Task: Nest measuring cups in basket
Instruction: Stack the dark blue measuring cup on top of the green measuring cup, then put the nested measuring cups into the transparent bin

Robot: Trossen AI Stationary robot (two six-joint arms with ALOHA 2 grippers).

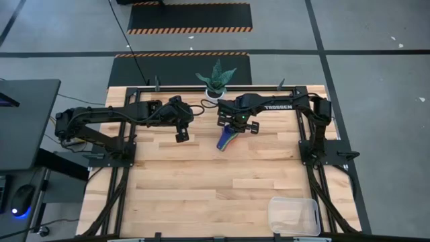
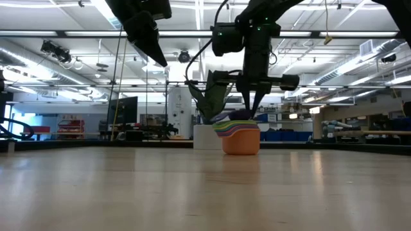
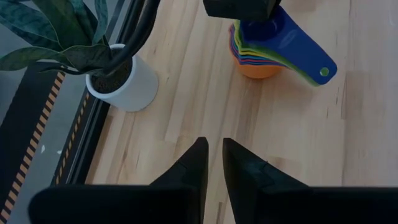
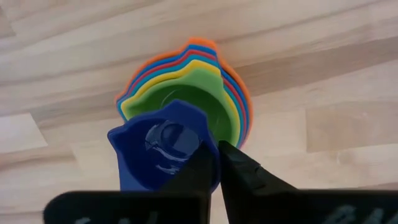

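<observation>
The measuring cups [image 1: 225, 140] stand nested in one stack on the table's far middle. An orange cup [image 2: 241, 142] is outermost and a green cup [image 4: 208, 93] lies inside it. A navy cup [image 4: 158, 146] sits topmost and off-centre, its handle [image 3: 308, 59] sticking out sideways. My right gripper [image 4: 217, 158] reaches straight down onto the stack and is shut on the navy cup. My left gripper [image 1: 182, 136] hangs above the table to the stack's left. Its fingers [image 3: 193, 162] are slightly apart with nothing between them. The clear basket [image 1: 271, 214] stands at the near right corner. My right gripper pinches the navy cup's rim wall [image 4: 211, 146], one finger inside the bowl and one outside. The fingers come from above, pointing down. The navy cup rests in the green cup atop the stack, which stands on the table.
A white pot [image 1: 213, 93] with a green plant stands at the far edge just behind the stack. Bare wooden tabletop [image 1: 201, 195] lies between the stack and the basket. Black frame rails run along the table's left and right sides.
</observation>
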